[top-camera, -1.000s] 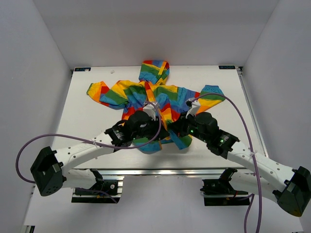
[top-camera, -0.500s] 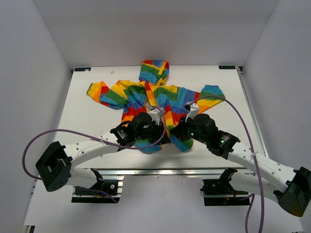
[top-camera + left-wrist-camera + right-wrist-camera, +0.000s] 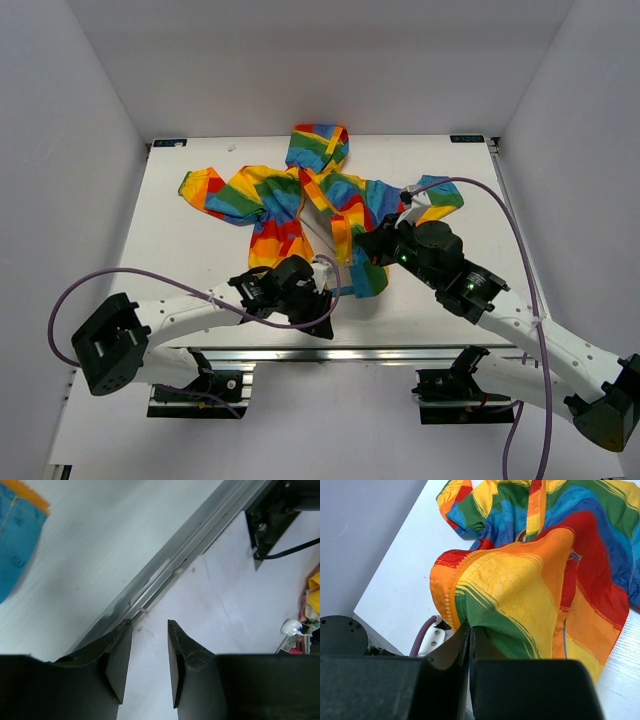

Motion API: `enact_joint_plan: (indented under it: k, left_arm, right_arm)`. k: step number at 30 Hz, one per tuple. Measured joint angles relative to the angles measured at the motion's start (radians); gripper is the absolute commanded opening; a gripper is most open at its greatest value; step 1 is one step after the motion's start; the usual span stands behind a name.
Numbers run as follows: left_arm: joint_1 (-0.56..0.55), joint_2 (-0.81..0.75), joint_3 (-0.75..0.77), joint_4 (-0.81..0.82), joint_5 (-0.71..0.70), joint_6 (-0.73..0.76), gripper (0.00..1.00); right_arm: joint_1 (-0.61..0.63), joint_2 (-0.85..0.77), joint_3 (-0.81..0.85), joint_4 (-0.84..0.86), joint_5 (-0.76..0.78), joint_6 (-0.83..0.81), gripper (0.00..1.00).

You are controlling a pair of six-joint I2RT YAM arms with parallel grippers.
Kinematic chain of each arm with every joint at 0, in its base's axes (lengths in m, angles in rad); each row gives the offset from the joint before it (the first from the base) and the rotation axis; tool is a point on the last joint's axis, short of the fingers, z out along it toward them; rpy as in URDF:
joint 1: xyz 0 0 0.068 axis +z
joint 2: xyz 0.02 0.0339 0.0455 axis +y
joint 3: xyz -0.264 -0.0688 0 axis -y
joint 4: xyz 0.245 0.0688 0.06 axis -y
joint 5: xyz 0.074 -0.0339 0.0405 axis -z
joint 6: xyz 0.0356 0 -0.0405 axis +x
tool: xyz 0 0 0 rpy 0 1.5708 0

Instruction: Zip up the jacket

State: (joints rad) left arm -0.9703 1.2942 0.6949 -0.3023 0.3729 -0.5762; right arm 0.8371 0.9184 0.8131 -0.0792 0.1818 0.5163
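The rainbow-striped jacket [image 3: 270,190] lies spread on the white table [image 3: 170,260], hood toward the back. Its front is open, showing white lining [image 3: 318,225] beside the orange zipper band [image 3: 341,240]. My right gripper [image 3: 373,250] is shut on the jacket's right front panel near its hem. In the right wrist view the jaws [image 3: 470,627] pinch green and yellow fabric [image 3: 520,595] beside the orange zipper teeth [image 3: 451,600]. My left gripper [image 3: 322,300] is open and empty near the table's front edge, below the jacket. In the left wrist view [image 3: 149,623] only a blue hem corner [image 3: 15,525] shows.
An aluminium rail [image 3: 165,575] runs along the table's front edge, right under my left gripper. Purple cables [image 3: 500,230] loop over both arms. White walls enclose the table on the left, right and back.
My left gripper has let go of the jacket and pulled back to the front edge. My right gripper moved right and back with the front panel, opening the jacket and baring the lining.
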Motion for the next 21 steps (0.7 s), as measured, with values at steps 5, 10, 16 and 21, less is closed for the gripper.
enact_joint_plan:
  k: [5, 10, 16, 21]
  left_arm:
    - [0.0, -0.03, 0.006, -0.057, -0.05, 0.013, 0.64]
    - [0.0, -0.081, 0.049, -0.091, -0.148, -0.001, 0.98]
    - [0.03, -0.083, 0.104, -0.135, -0.24, -0.017, 0.98]
    - [0.086, -0.084, 0.108, -0.175, -0.28, -0.019, 0.98]
  right_arm:
    - [0.0, 0.002, 0.001, -0.001, 0.0, -0.001, 0.0]
    - [0.0, 0.002, -0.002, -0.027, -0.001, -0.006, 0.0]
    - [0.0, 0.016, -0.059, -0.098, -0.035, -0.011, 0.0]
    - [0.0, 0.06, -0.198, -0.107, -0.117, 0.004, 0.0]
